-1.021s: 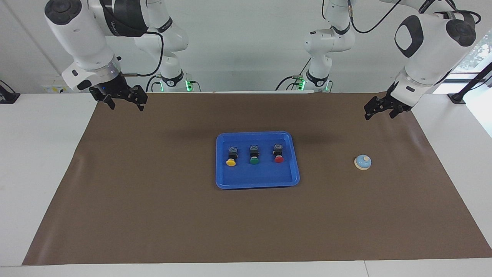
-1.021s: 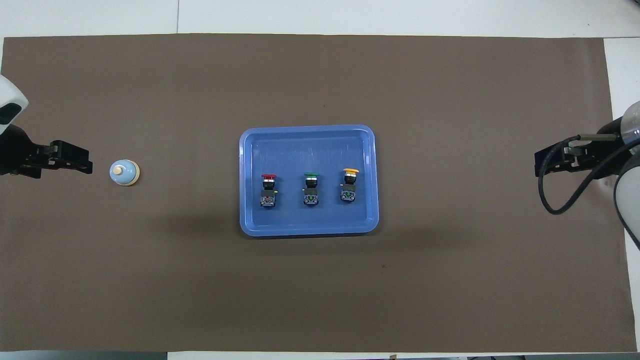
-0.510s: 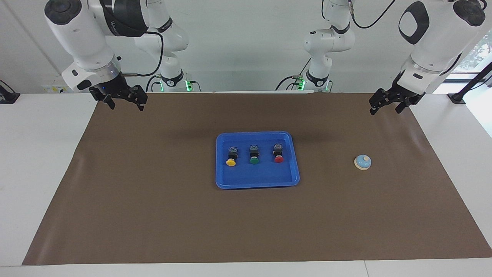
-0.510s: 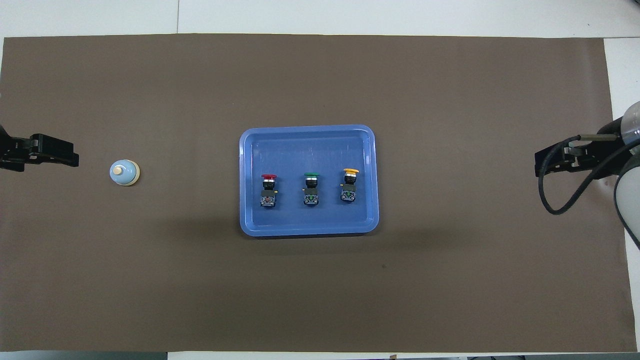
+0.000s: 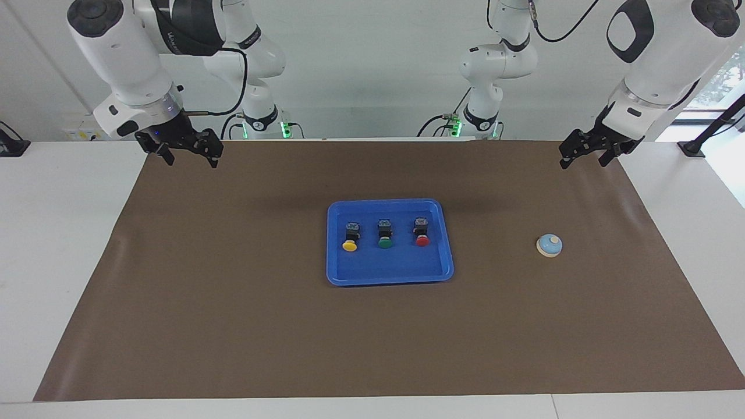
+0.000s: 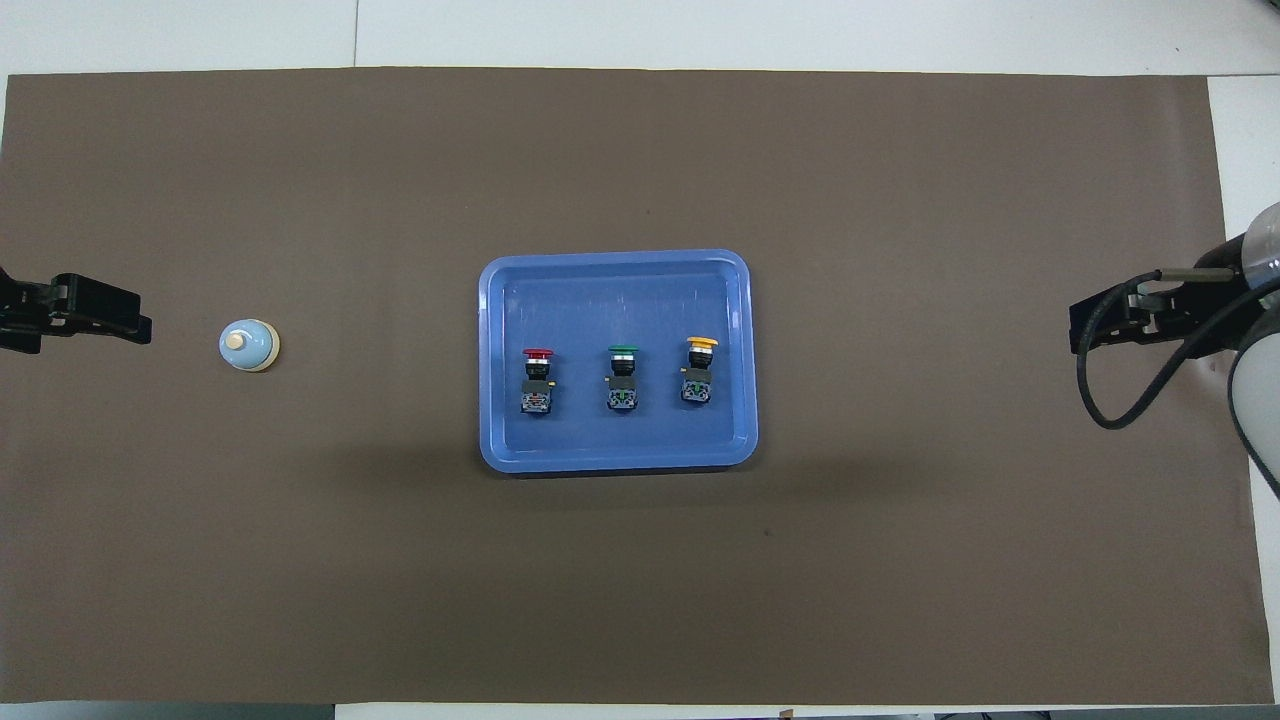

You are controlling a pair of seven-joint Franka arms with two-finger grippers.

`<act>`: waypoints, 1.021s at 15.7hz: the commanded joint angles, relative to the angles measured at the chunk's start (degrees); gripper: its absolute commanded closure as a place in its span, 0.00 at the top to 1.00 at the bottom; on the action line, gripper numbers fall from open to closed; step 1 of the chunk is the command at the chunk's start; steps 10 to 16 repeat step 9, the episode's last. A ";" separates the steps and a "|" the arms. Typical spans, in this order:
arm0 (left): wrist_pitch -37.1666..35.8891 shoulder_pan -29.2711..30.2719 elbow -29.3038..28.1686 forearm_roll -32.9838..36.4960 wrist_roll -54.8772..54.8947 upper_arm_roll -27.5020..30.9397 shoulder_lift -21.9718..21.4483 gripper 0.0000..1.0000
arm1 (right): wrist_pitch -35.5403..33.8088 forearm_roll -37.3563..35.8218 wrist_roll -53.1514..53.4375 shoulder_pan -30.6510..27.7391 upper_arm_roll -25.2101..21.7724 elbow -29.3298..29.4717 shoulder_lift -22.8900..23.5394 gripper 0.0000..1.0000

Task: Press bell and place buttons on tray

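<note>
The blue tray (image 5: pixel 390 278) lies at the middle of the brown mat; it also shows in the overhead view (image 6: pixel 615 280). In it three buttons lie in a row: yellow (image 5: pixel 349 245), green (image 5: pixel 385 243), red (image 5: pixel 422 240). The light-blue bell (image 5: pixel 549 245) stands alone on the mat toward the left arm's end, also seen from overhead (image 6: pixel 248 345). My left gripper (image 5: pixel 584 157) hangs open and empty in the air over the mat's edge, apart from the bell. My right gripper (image 5: pixel 191 156) waits open and empty over the mat's edge at the right arm's end.
The brown mat (image 5: pixel 233 326) covers most of the white table. A black cable loops from the right arm's wrist (image 6: pixel 1110 400) at the mat's edge. The arm bases stand at the robots' end of the table.
My left gripper has risen and drawn back from the bell toward the left arm's end of the table. The right arm, the tray, the buttons and the bell have not moved.
</note>
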 commanded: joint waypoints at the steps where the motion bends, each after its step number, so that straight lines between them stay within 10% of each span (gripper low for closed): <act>1: -2.23 -0.33 2.41 0.85 -0.21 0.19 1.52 1.00 | -0.37 -0.05 -1.34 -1.18 0.82 -0.66 -0.96 1.00; 16: -0.91 -0.41 2.15 0.94 -0.21 0.19 1.52 1.00 | -0.37 -0.05 -1.34 -1.18 0.82 -0.57 -0.96 1.00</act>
